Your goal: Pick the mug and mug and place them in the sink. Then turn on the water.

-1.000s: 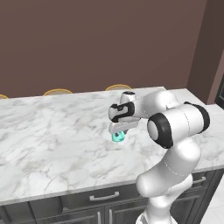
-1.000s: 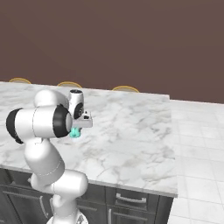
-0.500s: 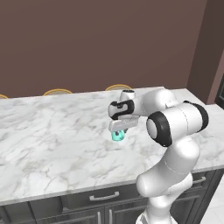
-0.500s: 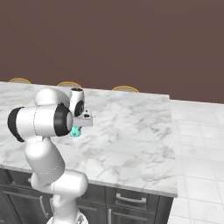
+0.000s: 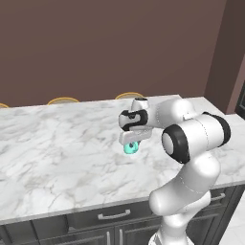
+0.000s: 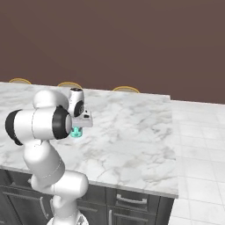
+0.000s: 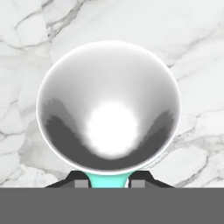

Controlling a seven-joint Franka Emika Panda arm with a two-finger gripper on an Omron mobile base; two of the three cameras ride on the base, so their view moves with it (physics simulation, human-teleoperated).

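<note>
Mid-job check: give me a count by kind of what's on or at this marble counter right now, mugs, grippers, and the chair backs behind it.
Teal mug with a white inside: 1
Gripper down at that mug: 1
Tan chair backs past the far edge of the marble counter: 3
Total: 5

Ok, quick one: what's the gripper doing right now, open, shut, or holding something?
Gripper: fingers either side of the teal, white-lined mug's handle on the marble counter; a firm grip cannot be told.
</note>
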